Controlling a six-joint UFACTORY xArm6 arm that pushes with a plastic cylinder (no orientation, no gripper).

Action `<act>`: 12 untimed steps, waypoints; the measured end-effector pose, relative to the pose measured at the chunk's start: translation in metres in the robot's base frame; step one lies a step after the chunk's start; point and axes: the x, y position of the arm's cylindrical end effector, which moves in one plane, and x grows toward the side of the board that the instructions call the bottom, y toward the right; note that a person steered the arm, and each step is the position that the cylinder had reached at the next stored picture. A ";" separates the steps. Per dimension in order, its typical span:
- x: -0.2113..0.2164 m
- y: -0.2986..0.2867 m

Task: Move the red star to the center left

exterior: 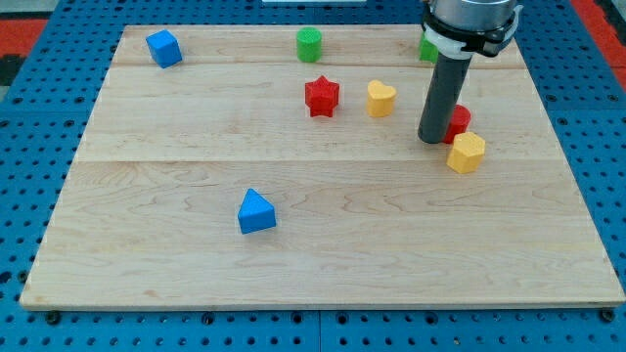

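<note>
The red star (321,96) lies on the wooden board (313,235), above the middle. My tip (432,140) is down on the board well to the star's right. It touches or nearly touches a red block (459,121), which the rod partly hides. A yellow heart-shaped block (380,99) lies between the star and the rod.
A yellow hexagon block (467,153) sits just right of and below my tip. A green round block (309,44) lies at the top middle. Another green block (427,49) is partly hidden behind the rod. A blue cube (163,48) lies top left. A blue triangular block (256,212) lies lower left of centre.
</note>
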 end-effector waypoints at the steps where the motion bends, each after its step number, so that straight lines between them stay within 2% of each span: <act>1: 0.000 0.006; 2: 0.001 0.018; 5: 0.000 -0.006; 6: -0.012 -0.012; 7: -0.046 -0.021; 9: -0.084 -0.104; 10: -0.076 -0.145; 11: -0.021 -0.188; 12: 0.007 -0.235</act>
